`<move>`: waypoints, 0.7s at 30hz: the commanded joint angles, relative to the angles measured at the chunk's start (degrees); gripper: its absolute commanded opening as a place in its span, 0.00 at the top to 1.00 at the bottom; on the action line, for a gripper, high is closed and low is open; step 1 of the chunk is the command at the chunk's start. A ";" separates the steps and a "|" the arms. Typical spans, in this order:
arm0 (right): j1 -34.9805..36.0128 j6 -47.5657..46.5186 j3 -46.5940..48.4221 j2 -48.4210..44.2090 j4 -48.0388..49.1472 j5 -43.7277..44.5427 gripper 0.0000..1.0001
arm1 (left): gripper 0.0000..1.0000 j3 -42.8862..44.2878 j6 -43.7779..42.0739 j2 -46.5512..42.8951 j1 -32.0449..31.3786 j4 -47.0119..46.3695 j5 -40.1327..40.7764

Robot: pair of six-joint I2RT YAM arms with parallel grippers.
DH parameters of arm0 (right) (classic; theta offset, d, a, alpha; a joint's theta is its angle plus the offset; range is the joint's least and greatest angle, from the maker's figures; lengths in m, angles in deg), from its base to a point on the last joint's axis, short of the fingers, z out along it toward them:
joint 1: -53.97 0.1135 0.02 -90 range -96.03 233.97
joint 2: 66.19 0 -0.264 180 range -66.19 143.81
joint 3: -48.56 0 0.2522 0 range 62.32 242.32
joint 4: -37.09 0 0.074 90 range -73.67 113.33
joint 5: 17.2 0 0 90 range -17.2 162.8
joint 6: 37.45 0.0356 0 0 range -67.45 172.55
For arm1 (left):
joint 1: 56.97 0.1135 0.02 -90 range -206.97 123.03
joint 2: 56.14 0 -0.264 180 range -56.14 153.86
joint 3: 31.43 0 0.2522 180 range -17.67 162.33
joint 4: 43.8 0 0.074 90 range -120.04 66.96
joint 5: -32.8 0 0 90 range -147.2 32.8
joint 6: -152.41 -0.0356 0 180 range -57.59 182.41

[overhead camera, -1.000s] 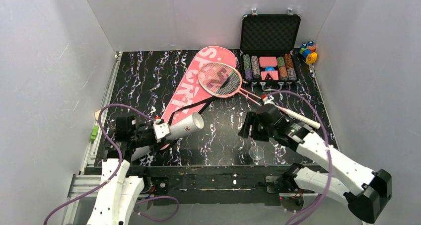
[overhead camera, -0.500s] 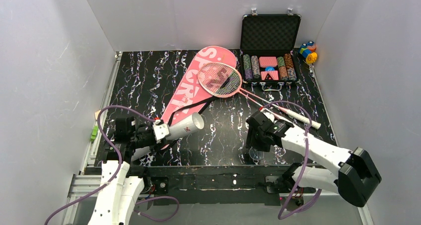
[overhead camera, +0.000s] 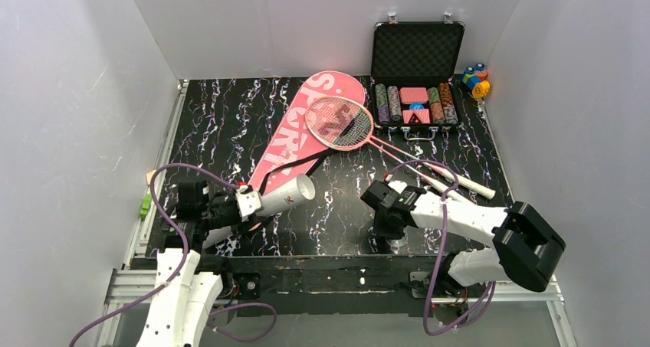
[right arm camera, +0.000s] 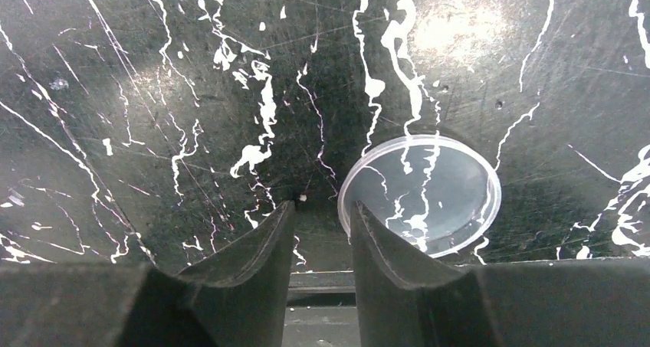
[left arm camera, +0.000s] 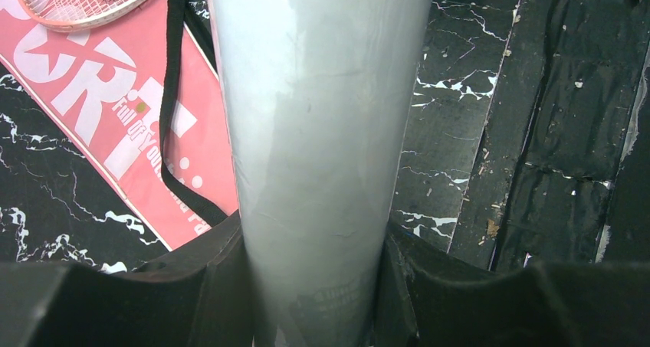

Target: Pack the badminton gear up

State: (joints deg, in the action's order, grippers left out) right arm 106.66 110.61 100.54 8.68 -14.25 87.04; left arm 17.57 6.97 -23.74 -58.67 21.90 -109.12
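Left claw (left arm camera: pixel 310 251) clamped around smooth white tube (left arm camera: pixel 322 94); right claw (right arm camera: pixel 323 218) narrowly apart beside clear round lid (right arm camera: pixel 433 198).

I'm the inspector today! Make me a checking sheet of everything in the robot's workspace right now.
Surface: black white-veined tabletop; no spills seen.
Job's things: pink racket-shaped "SPORT" bag lies flat. Red-framed rackets rest across its far end. White tube is held at the left. Clear round lid lies flat near the front edge. Shuttlecocks: nothing seen.
Clutter: open black case of poker chips, with small coloured toy blocks beside it, back right.
Grippers: left gripper is shut on the tube. Right gripper has its jaws slightly apart at the lid's rim.
Cables: purple cables loop from both arms.
Surroundings: white walls.
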 commanded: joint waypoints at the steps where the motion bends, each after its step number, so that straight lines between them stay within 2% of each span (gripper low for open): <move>1: 1.00 2.36 1.41 2.33 0.38 2.64 0.62 | 0.94 -0.75 0.13 -0.84 -0.11 0.09 -3.41; 10: 1.10 0.86 3.60 2.41 0.19 3.40 0.86 | 0.94 -1.07 -0.04 -0.94 -0.08 0.44 -3.36; 13: 1.10 0.04 3.90 1.69 0.40 3.14 0.98 | 0.94 -0.94 -0.15 -0.94 -0.14 0.57 -3.21; 19: 1.10 -3.89 8.22 -3.81 -0.31 1.48 0.99 | 0.94 -0.96 -0.80 -0.60 -0.14 0.70 -3.03; 21: 1.10 -6.91 11.10 -7.88 1.53 -3.25 0.99 | 0.94 -1.11 -0.99 -0.57 -0.12 0.67 -2.86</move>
State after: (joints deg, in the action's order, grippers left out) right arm 107.36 108.01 105.26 8.03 -14.45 87.69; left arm 17.40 6.51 -24.37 -58.67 22.25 -109.14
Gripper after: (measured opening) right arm 0.023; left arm 0.430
